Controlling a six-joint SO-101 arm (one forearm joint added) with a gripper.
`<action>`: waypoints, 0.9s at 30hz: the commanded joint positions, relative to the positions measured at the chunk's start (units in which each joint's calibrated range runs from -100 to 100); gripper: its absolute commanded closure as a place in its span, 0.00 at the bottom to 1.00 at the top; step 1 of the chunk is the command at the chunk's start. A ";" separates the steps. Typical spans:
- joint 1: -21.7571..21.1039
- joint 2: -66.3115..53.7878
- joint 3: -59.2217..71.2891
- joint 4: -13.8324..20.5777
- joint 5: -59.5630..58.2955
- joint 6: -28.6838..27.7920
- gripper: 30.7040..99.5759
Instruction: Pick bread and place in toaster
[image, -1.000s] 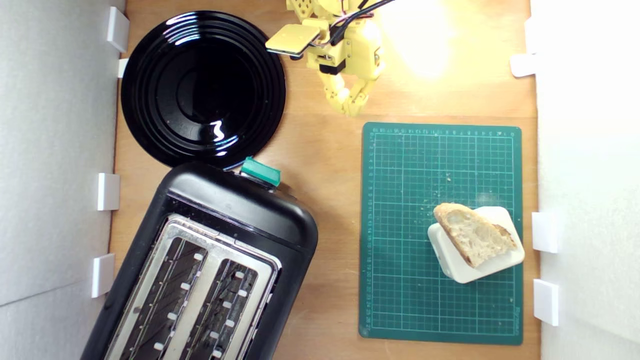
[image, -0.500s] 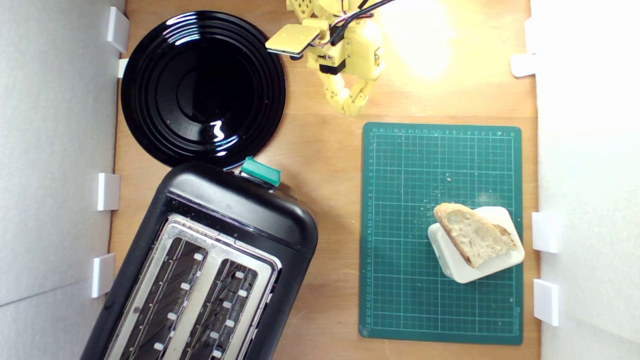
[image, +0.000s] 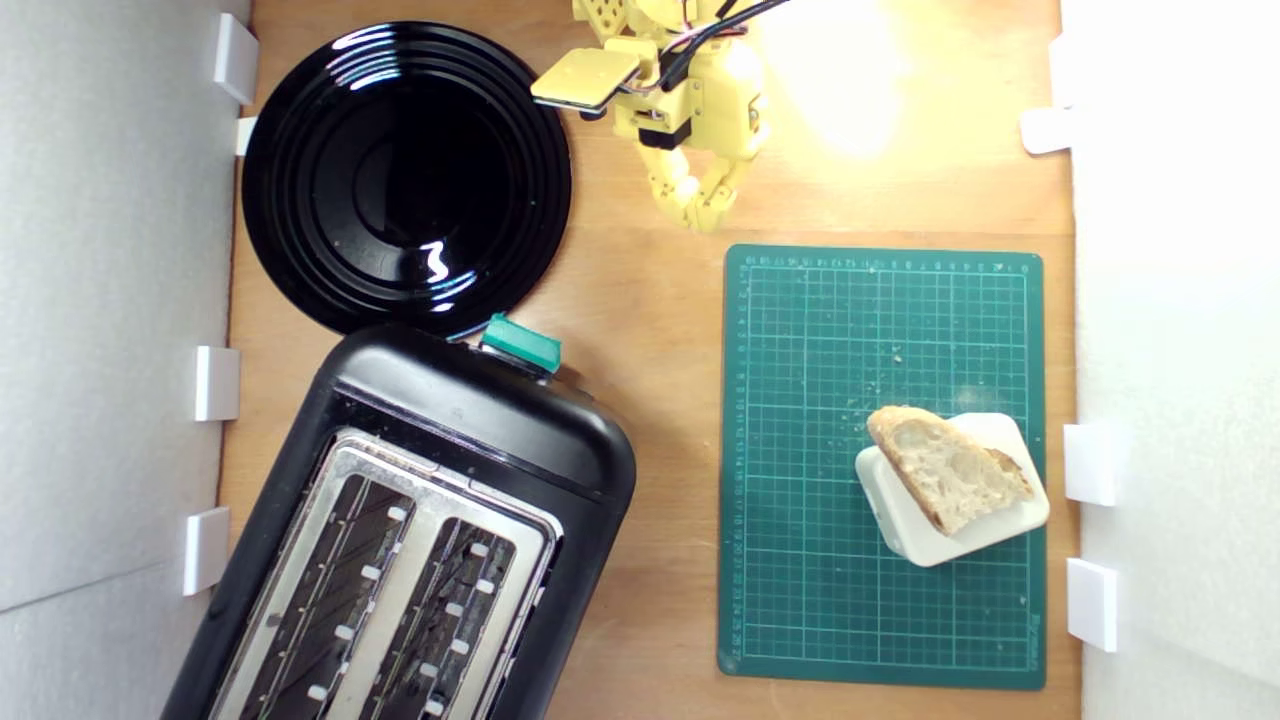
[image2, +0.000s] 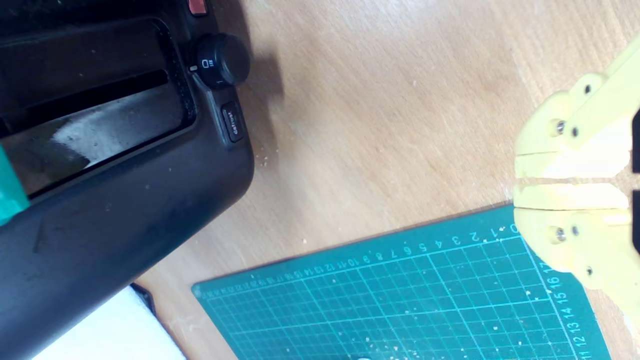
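The bread (image: 948, 468), a wedge with pale holey crumb and brown crust, lies on a cream-white block (image: 985, 525) at the exterior view's right, on the green cutting mat (image: 800, 450). The black toaster (image: 420, 520) with silver top, two slots and a green lever knob (image: 520, 342) sits at the lower left of that view. My yellow gripper (image: 700, 215) hangs at the top centre, far from the bread, shut and holding nothing. In the wrist view the gripper (image2: 517, 181) has its fingers together by the cutting mat's corner; the bread is out of that view.
A round glossy black plate (image: 405, 175) lies at the exterior view's upper left, touching the toaster's end. White walls with small white brackets (image: 1090, 465) border the wooden table on both sides. Crumbs dot the cutting mat (image2: 400, 300).
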 joint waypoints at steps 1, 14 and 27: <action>0.54 -0.01 0.00 0.04 -0.95 -0.03 0.81; 0.22 -0.01 0.00 0.22 -0.78 0.29 0.81; 1.51 11.22 -1.37 -5.31 -15.37 0.03 0.81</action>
